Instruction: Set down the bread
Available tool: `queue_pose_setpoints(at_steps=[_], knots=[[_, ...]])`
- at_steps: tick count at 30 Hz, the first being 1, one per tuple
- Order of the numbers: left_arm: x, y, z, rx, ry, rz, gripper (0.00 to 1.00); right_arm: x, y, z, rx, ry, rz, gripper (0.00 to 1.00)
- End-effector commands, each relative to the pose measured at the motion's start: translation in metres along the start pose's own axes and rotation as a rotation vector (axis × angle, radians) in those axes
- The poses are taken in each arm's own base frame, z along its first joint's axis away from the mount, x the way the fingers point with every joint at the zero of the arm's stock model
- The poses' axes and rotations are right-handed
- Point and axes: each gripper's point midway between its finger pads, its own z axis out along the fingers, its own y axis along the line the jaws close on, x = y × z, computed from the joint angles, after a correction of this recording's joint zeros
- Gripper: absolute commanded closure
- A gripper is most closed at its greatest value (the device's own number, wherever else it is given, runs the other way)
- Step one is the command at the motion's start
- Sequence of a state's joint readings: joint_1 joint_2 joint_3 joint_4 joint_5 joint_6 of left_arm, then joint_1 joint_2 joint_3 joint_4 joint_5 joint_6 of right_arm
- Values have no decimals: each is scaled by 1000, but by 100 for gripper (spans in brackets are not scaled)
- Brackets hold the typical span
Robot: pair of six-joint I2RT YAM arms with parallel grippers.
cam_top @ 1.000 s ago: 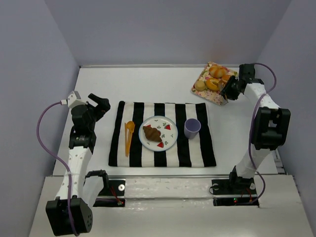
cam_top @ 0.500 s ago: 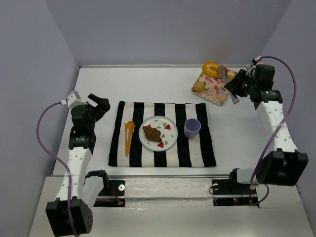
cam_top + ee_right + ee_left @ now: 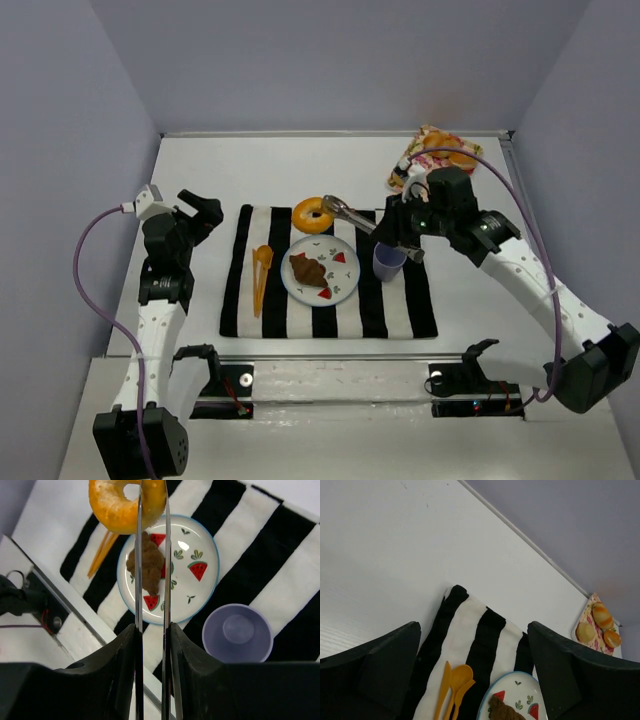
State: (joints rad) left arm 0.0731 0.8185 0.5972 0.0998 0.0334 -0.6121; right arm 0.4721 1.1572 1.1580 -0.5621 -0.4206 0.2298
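Note:
My right gripper [image 3: 402, 230] is shut on metal tongs [image 3: 348, 213], and the tongs pinch a golden ring-shaped bread [image 3: 313, 214]. The bread hangs in the air over the far edge of the striped cloth [image 3: 400, 300], just beyond the watermelon-print plate [image 3: 346, 284]. In the right wrist view the bread [image 3: 112, 505] sits at the tong tips [image 3: 165, 555], above the plate [image 3: 197, 547], which holds a brown pastry [image 3: 147, 565]. My left gripper [image 3: 200, 212] is open and empty, left of the cloth.
A purple cup [image 3: 389, 259] stands right of the plate, under my right wrist. Orange plastic cutlery [image 3: 261, 270] lies left of the plate. A flowered tray [image 3: 440, 160] with more breads is at the back right. Walls close the table's sides and back.
My right arm has swung from the flowered tray at the back right to over the cloth, carrying the ring bread in the tongs. The left arm has not moved.

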Motion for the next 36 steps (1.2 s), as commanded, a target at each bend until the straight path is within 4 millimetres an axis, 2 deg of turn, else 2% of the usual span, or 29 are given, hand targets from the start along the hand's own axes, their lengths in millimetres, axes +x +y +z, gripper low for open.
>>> queue_pose_setpoints(at_steps=[1, 3, 5, 7, 11, 15, 17, 20, 28, 32, 33, 35, 36], knots=[[-12, -18, -7, 71, -37, -5, 1, 33, -2, 18, 78, 117, -62, 93], [-13, -18, -8, 70, -43, -5, 1, 47, -3, 22, 132, 160, -63, 91], [-14, -18, -9, 73, -44, -5, 1, 62, -14, 18, 216, 204, -53, 89], [-14, -17, -8, 69, -45, -5, 1, 72, -17, 13, 251, 230, -26, 86], [-11, -16, -6, 67, -35, -5, 1, 89, -9, 11, 239, 269, -21, 81], [-11, -17, -6, 69, -35, -5, 1, 95, -8, 11, 240, 294, -25, 58], [-11, -17, -7, 73, -36, -5, 1, 92, -8, 11, 248, 290, -24, 51], [-13, -19, -8, 76, -41, -5, 1, 82, -7, 9, 253, 262, -30, 45], [-12, -19, -7, 79, -37, -6, 1, 58, 0, 0, 255, 185, -48, 47], [-12, -18, -7, 78, -38, -7, 1, 30, 0, -8, 294, 87, -55, 51], [-11, -18, -7, 77, -37, -7, 1, 15, 1, -12, 313, 35, -47, 53], [-11, -18, -7, 78, -36, -6, 1, -2, 1, -16, 339, -28, -37, 56], [-11, -18, -6, 76, -36, -5, 1, -13, -5, -21, 385, -75, -32, 59]])
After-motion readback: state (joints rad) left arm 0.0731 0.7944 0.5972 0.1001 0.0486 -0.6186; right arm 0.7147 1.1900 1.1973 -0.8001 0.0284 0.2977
